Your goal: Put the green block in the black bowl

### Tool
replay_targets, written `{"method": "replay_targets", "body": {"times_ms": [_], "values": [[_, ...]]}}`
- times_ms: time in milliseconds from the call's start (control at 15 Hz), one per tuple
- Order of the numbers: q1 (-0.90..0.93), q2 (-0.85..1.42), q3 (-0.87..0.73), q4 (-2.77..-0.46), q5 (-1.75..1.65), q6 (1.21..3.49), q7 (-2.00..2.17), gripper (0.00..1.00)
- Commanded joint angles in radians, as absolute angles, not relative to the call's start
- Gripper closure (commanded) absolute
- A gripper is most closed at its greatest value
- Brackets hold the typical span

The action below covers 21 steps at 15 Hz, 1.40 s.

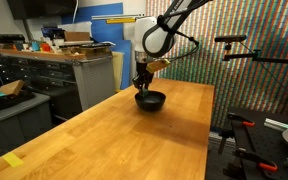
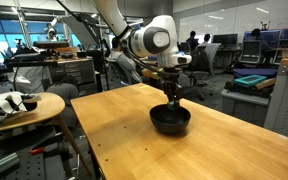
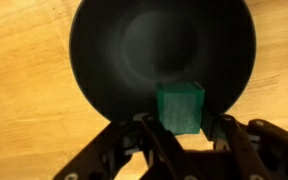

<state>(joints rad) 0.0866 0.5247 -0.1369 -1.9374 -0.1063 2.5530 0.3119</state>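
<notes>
Here, gripper [image 3: 182, 123]: closed on the green block [image 3: 180, 105], one dark finger [image 3: 149, 135] against each side of the cube, seen in the wrist view.
Green block: held over the inside of the black bowl [image 3: 134, 50], near the rim closest to the fingers. Whether it touches the bowl floor cannot be told.
Black bowl: stands on the wooden table [image 1: 104, 140], directly below the gripper [image 1: 142, 84] in both exterior views.
Table edges: in an exterior view the bowl [image 1: 150, 99] sits toward the far end of the top, with the far edge near behind it and the side edge well apart.
Open room: a long run of bare wood stretches from the bowl toward the camera. A small yellow patch [image 1: 14, 160] lies at the near corner, well apart from the bowl.
Surroundings: a round side table [image 2: 24, 108] stands beside the main table [image 2: 134, 150], apart from the bowl [image 2: 170, 120].
Small in view: the block shows at the fingertips in both exterior views, above the bowl.
Cut off: the wrist view crops the bowl's far rim at the top, and the fingers cover its near rim.
Hard to read: the wrist view is soft, so the fingertip contact is blurred.
</notes>
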Motion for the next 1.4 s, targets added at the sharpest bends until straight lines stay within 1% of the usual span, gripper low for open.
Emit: {"method": "replay_targets", "body": {"times_ms": [0,267,333,400,467,533,600,667,867,933,1333], "values": [[0.072,0.623,-0.143,-1.83,-0.067,2.523,0.37,0.75],[0.063,0.702,-0.138,-1.765,-0.016,2.516,0.409,0.76],[0.063,0.714,-0.136,-1.755,-0.004,2.517,0.415,0.79],[0.061,0.717,-0.131,-1.753,0.013,2.519,0.42,0.79],[0.062,0.716,-0.129,-1.755,0.024,2.516,0.424,0.74],[0.06,0.707,-0.124,-1.764,0.037,2.516,0.426,0.32],[0.062,0.693,-0.123,-1.783,0.046,2.523,0.43,0.31],[0.064,0.682,-0.122,-1.798,0.055,2.529,0.431,0.26],[0.069,0.64,-0.124,-1.853,0.068,2.544,0.439,0.03],[0.07,0.625,-0.125,-1.869,0.072,2.546,0.441,0.0],[0.081,0.524,-0.145,-1.94,0.047,2.532,0.456,0.0]]}}
